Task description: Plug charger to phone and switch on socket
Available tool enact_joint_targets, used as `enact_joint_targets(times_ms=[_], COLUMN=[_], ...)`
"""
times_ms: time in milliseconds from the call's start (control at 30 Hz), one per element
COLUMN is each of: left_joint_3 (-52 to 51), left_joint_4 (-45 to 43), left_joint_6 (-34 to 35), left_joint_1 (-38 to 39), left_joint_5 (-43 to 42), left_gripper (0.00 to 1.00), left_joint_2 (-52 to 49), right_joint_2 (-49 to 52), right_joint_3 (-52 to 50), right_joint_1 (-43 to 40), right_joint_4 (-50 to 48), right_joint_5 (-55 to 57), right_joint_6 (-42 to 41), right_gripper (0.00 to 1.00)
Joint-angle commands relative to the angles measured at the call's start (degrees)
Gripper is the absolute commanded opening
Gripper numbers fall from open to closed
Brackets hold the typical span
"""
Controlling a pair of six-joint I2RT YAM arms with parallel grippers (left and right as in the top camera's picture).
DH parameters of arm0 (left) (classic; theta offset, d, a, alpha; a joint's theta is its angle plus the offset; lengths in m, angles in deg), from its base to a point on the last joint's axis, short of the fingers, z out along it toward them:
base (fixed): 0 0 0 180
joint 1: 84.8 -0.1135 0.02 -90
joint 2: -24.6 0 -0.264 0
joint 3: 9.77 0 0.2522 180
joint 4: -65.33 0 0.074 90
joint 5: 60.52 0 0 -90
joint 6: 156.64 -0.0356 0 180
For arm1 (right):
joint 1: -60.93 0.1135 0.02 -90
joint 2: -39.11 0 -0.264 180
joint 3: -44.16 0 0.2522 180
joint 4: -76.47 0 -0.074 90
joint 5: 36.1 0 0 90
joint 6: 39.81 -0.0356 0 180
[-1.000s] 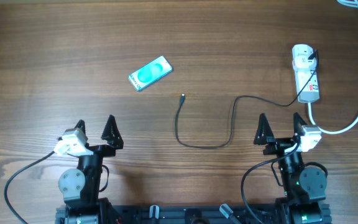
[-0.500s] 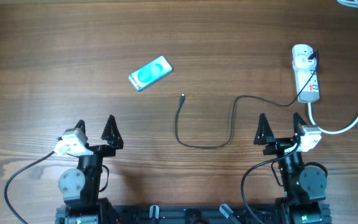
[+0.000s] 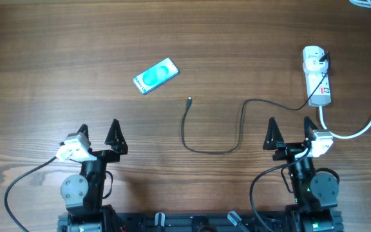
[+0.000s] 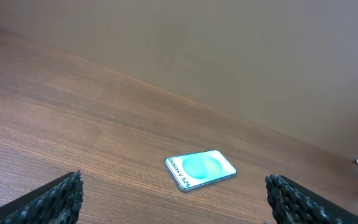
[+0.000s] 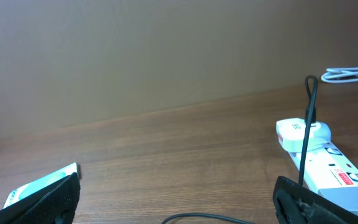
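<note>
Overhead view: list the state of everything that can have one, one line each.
phone: lying flat, screen up, nothing plugged into it.
charger: loose on the table, plug tip free and apart from the phone, other end running to the socket.
socket: lying flat; switch position too small to tell.
left gripper: open, empty.
right gripper: open, empty.

One phone [image 3: 156, 75], one charger [image 3: 211, 152], one socket [image 3: 317, 75] and one cord [image 3: 350, 136] are being carried by the desk [image 3: 44, 51]; one left end effector [image 3: 98, 125] and one right end effector [image 3: 290, 120] are being shown.
</note>
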Motion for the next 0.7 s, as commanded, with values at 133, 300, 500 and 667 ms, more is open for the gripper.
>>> enact_joint_targets(times_ms=[133,300,500,667], left_joint_3=[-0.3,-0.3,-0.3,-0.3], left_joint_4=[0.3,0.3,0.1,-4.9], left_joint_6=[0.5,0.5,0.5,0.5], left_joint_1=[0.2,0.2,0.2,0.2], left_joint_5=[0.5,0.5,-0.5,-9.7], left_gripper=[1.00,1.00,1.00,1.00], left_joint_2=[0.6,0.6,0.6,-0.5], right_joint_2=[-0.8,-0.8,-0.8,-0.8], right_joint_3=[-0.1,-0.1,-0.1,-0.1], right_joint_1=[0.2,0.2,0.2,0.2], right_joint_4=[-0.2,-0.2,-0.2,-0.2], right_joint_5=[-0.9,-0.9,-0.9,-0.9], right_joint_6=[1.0,1.0,1.1,1.0], right_gripper=[1.00,1.00,1.00,1.00])
